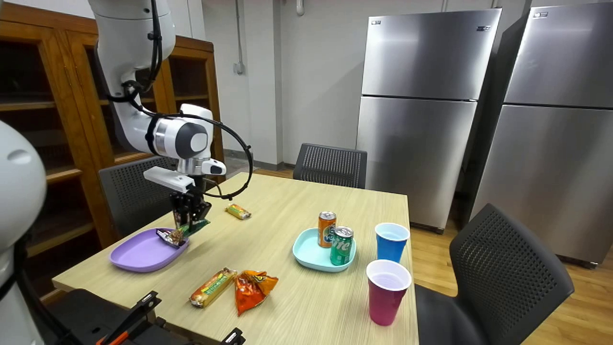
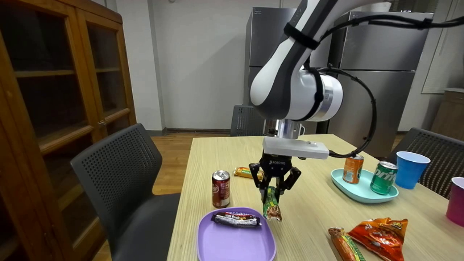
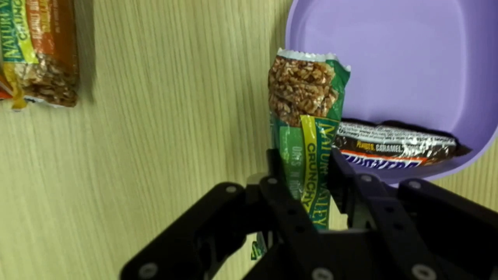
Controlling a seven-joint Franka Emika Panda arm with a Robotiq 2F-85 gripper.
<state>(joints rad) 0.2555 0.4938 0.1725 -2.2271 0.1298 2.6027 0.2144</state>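
1 green bar [image 2: 272, 207] is pinched, tilted, between the fingers [image 3: 340, 179], just right of the purple plate [image 2: 235, 243] in an exterior view. 3 other bars [image 2: 236, 219] are counted: 1 dark bar [image 3: 393, 147] on that plate, 1 far bar [image 2: 243, 172] and 1 near bar [image 2: 347, 245] on the table [image 2: 306, 235]. 3 cans [image 2: 220, 189] and 2 cups [image 2: 410, 172] are seen. The arm [image 2: 277, 87] is bent, its fingers pointed down.

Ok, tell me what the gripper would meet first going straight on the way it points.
Most likely the tabletop: the gripper points down, and the green granola bar it holds would touch first. But the purple plate sits close, and depth is unclear.
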